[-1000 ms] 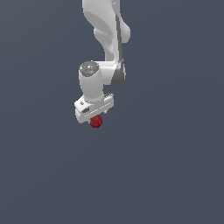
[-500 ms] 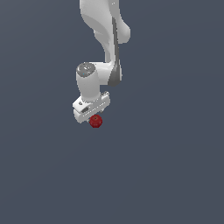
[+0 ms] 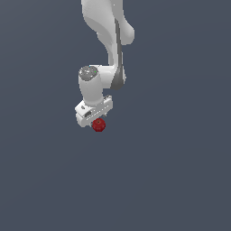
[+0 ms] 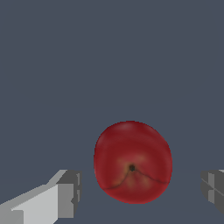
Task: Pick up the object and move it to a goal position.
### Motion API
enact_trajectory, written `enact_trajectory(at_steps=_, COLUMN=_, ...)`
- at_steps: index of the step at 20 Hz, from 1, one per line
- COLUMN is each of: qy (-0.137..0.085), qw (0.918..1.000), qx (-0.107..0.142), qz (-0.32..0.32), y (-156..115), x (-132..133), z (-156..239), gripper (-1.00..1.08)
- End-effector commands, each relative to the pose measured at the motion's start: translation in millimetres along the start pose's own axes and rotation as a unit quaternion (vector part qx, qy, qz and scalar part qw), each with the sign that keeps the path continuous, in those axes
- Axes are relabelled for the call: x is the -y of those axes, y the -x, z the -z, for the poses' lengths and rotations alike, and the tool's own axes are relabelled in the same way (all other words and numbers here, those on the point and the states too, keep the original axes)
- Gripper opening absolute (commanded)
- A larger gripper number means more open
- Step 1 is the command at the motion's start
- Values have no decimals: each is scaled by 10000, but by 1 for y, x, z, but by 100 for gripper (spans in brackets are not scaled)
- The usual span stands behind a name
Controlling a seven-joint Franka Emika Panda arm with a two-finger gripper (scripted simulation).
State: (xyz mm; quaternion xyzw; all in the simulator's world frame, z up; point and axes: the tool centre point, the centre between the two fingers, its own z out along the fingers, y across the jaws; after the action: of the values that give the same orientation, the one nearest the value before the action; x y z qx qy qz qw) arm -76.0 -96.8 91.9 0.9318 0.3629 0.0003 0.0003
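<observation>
You are looking at a plain dark grey-blue ground (image 3: pixel 180 180) filling both views, with nothing else lying on it near the work and nothing standing between the claw and its target. The white arm (image 3: pixel 108 40) is reaching down from the top of the exterior view, and the gripper (image 3: pixel 96 121) is hanging just over the object (image 3: pixel 99 125), which is showing as a small dark red lump at the lower edge of the white hand.

In the wrist view the object (image 4: pixel 132 162) is sitting between the two fingers (image 4: pixel 65 194), with open grey ground showing on each side of it, so the claw is standing wide and touching nothing. The far finger is only partly showing at the edge.

The object is roughly round, so you are not getting a clear long axis from it. A small dark stem pit with fine creases running off it is facing the wrist camera.
</observation>
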Motion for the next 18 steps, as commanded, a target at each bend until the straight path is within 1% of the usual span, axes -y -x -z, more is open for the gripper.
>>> enact_trajectory(at_steps=1, qy=-4, qw=10000, qx=2, qz=3, y=0, x=0, z=-7, gripper=100)
enact_trajectory(at_steps=8, qy=-4, qw=10000, qx=1, qz=16, y=1, x=1, z=-39, gripper=100)
enact_trajectory(at_steps=13, qy=-3, qw=10000, qx=2, qz=20, y=1, x=1, z=-46, gripper=100)
enact_trajectory(at_steps=14, qy=-3, qw=10000, qx=2, qz=20, y=1, x=1, z=-46, gripper=-100)
enact_trajectory(at_steps=18, qy=-3, qw=10000, qx=2, qz=20, y=1, x=1, z=-46, gripper=-100)
